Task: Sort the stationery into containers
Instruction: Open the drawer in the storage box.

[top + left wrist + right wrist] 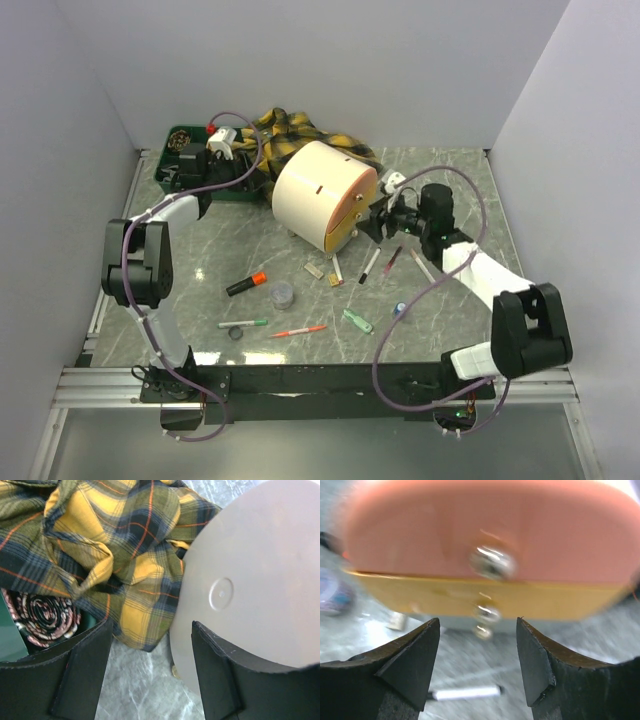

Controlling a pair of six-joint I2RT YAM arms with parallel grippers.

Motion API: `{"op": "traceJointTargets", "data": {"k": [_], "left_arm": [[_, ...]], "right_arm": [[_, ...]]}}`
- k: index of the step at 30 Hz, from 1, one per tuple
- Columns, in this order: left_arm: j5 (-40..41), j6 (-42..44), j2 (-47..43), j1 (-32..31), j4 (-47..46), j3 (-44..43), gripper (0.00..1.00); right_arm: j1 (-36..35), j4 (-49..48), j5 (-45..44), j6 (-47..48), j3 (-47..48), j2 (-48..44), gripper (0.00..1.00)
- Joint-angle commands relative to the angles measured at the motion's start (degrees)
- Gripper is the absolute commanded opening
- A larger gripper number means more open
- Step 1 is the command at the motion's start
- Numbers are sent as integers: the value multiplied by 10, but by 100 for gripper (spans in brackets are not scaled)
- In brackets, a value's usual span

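The cream drum lies on its side, its orange inner tray facing right. My right gripper hovers open just in front of that orange face and its metal knob, with nothing between the jaws. My left gripper is open behind the drum's flat back, holding nothing. The green tray is at the back left. A black highlighter, a grey tape roll, pens, erasers and a green clip lie loose on the table.
The plaid cloth is bunched behind the drum, between it and the green tray, which holds a coiled patterned cord. A white pen lies under the right gripper. White walls close in the left, back and right sides.
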State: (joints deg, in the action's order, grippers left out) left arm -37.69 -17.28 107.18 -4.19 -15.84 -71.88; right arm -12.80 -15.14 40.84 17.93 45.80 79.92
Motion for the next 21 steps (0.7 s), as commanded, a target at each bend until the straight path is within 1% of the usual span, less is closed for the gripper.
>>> {"op": "traceJointTargets", "data": {"k": [1,3,4,5,6,7,9,12,14,19,21], "left_arm": [[-20,7,-57,1,-37,23,70],[-25,14,-67,1,-39,32,70],[-25,19,-69,1,-41,34,70],[-25,22,-72,1,-44,39,70],[-25,28,-74,1,-52,43,70],[-25,28,-74,1,-58,49,70],[-25,25,-75,3,-71,53,70],[-26,22,-73,4,-82,58,71],[-25,19,-69,4,-89,60,71],[-25,11,-58,3,-103,60,71],[-27,9,-51,4,-108,60,71]], "right_arm": [[-60,-88,-24,-4,-62,-45,69],[-75,-110,-33,0,-78,-42,69],[-82,-89,-85,-3,-70,-35,70],[-88,-93,-99,-24,-65,-30,70],[-90,-84,-109,-82,-54,-25,69],[-90,-83,-129,-117,-50,-18,68],[-97,-80,-142,-190,-50,-17,66],[-115,-114,-178,-193,-84,-33,65],[-123,-113,-204,-194,-90,-29,65],[-124,-86,-226,-212,-80,0,64],[-119,-64,-226,-249,-70,6,63]]}}
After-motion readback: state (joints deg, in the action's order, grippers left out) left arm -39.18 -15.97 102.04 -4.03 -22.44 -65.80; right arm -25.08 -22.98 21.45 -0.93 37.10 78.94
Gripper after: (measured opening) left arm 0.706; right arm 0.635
